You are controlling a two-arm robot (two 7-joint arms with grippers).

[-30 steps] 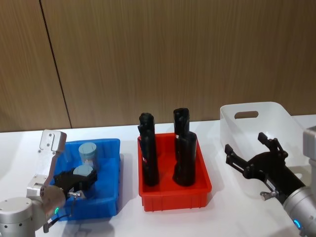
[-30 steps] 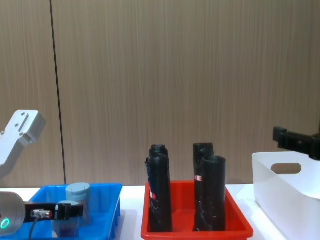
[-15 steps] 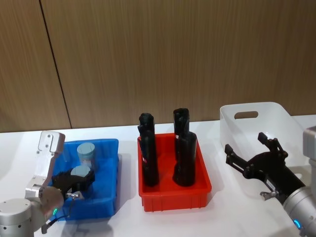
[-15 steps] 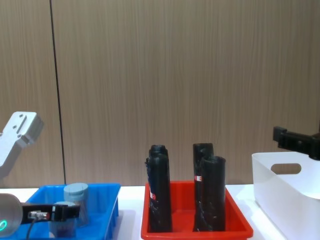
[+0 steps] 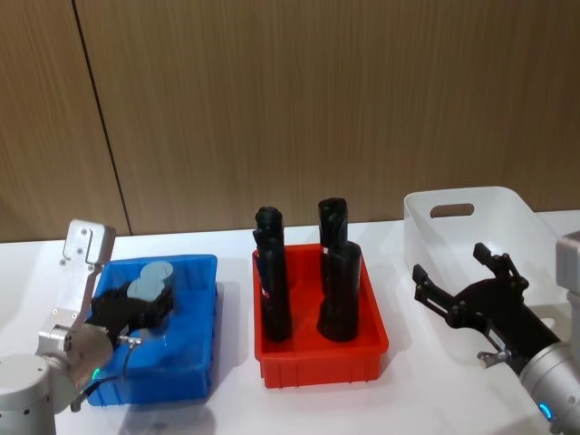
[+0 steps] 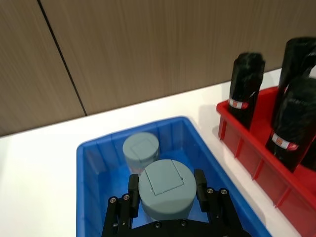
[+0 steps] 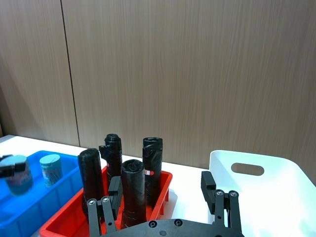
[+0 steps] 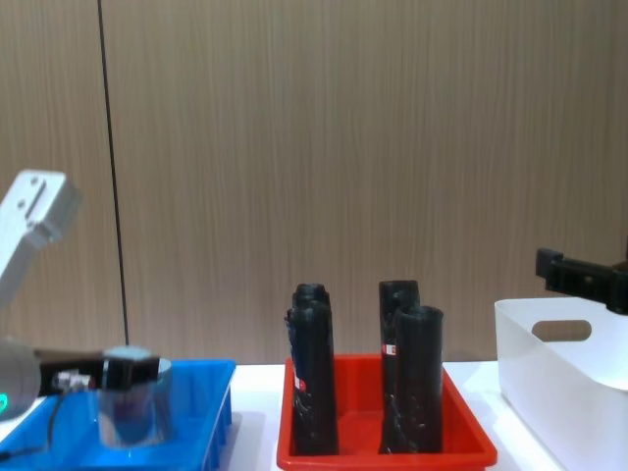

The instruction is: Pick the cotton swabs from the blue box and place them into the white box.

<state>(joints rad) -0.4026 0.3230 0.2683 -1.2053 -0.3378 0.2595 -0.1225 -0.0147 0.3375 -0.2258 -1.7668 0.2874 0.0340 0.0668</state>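
My left gripper [image 5: 134, 308] is shut on a cotton swab jar [image 6: 164, 190] with a pale blue-grey lid. It holds the jar upright, lifted a little above the floor of the blue box [image 5: 195, 362]. From the chest view the held jar [image 8: 128, 407] hangs just over the blue box [image 8: 208, 417]. A second jar [image 6: 141, 150] stands in the box behind it, also seen as the jar [image 7: 49, 165] from the right wrist. My right gripper [image 5: 458, 272] hovers open and empty in front of the white box [image 5: 462, 204].
A red tray [image 5: 322, 358] with several tall black cylinders [image 5: 272, 272] sits between the blue box and the white box [image 7: 266, 197]. White tabletop [image 5: 426, 390] lies in front of the trays. A wood-panelled wall stands behind.
My left gripper has risen with the jar, lifting it off the blue box floor. The right arm has not moved.
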